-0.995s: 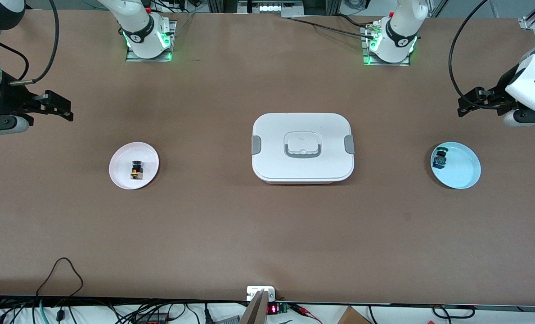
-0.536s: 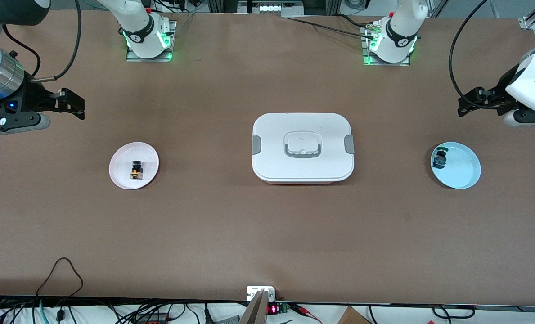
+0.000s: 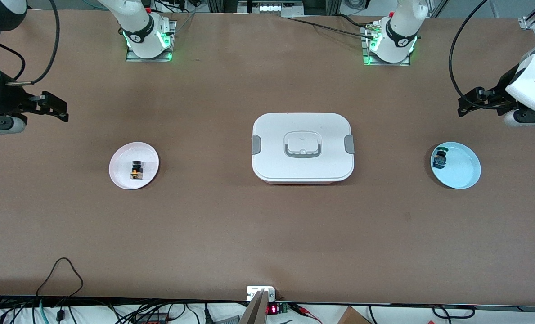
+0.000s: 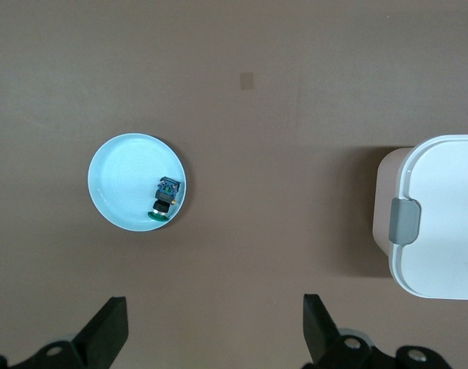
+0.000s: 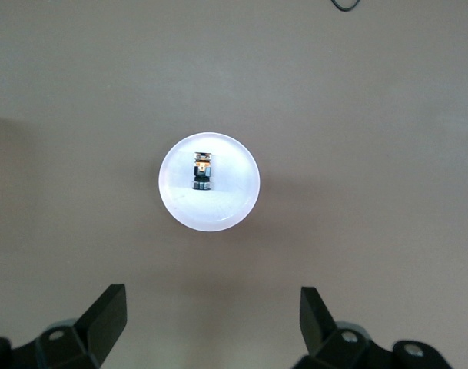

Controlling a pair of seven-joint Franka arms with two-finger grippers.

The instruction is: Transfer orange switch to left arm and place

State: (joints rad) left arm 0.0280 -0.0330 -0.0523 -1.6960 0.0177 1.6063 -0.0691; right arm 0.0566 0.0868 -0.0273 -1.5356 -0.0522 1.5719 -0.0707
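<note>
The orange switch [image 3: 136,170] lies on a pale pink plate [image 3: 121,157] toward the right arm's end of the table; the right wrist view shows the switch [image 5: 203,171] on that plate [image 5: 218,211]. My right gripper [image 3: 59,108] hangs open and empty over bare table beside the plate, fingers [image 5: 111,304] spread wide. The white box [image 3: 302,146] with grey clips stands mid-table, its end [image 4: 441,223] also showing in the left wrist view. At the left arm's end my left gripper [image 3: 467,102] waits open over the table, holding nothing.
A light blue plate [image 3: 463,173] toward the left arm's end holds a green-topped switch [image 3: 439,157], also seen from the left wrist [image 4: 165,197]. Cables lie along the table edge nearest the front camera [image 3: 65,270]. Both arm bases stand along the table's other long edge.
My right gripper swung a little toward the box, then back out toward its end of the table. The left arm, switches, plates and box have not moved.
</note>
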